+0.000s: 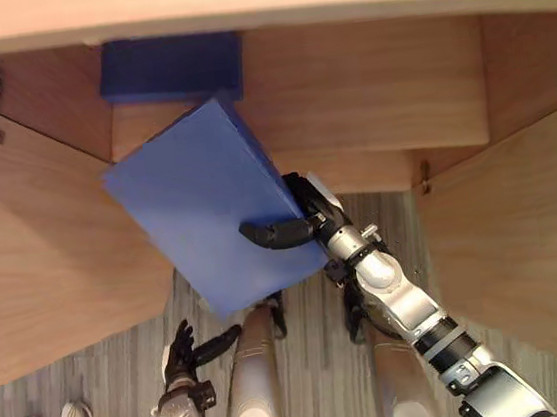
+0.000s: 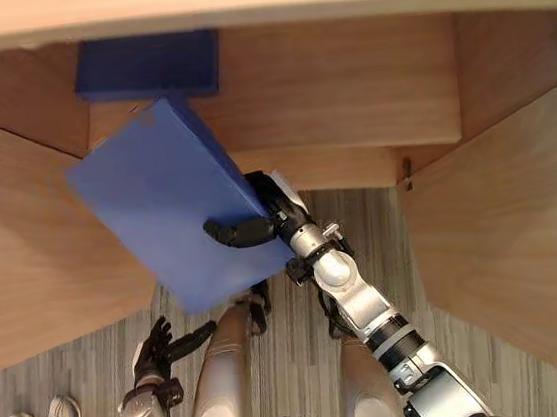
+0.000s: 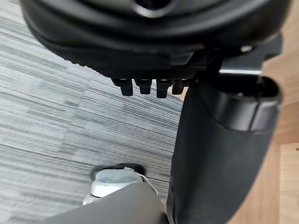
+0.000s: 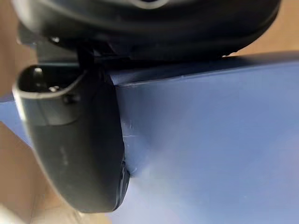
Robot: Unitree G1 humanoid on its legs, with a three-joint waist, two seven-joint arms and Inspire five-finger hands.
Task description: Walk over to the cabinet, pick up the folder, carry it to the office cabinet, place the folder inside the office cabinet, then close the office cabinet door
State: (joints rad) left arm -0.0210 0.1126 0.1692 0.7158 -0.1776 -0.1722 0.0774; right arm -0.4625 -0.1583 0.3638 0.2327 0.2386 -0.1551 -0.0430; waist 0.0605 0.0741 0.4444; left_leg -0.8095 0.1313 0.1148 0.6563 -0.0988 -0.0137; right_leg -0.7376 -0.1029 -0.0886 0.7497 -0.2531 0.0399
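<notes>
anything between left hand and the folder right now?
No object: in the left eye view just grey floor separates the left hand from the folder, which the right hand grips.

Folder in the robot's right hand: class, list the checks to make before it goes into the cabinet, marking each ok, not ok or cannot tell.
1. Right hand clamps the folder, thumb across its face: ok.
2. Left door and right door open: ok.
3. Bare room in the cabinet beside the second folder: ok.
4. Folder level for sliding in: not ok, tilted.
5. Left hand free, open, low: ok.
</notes>
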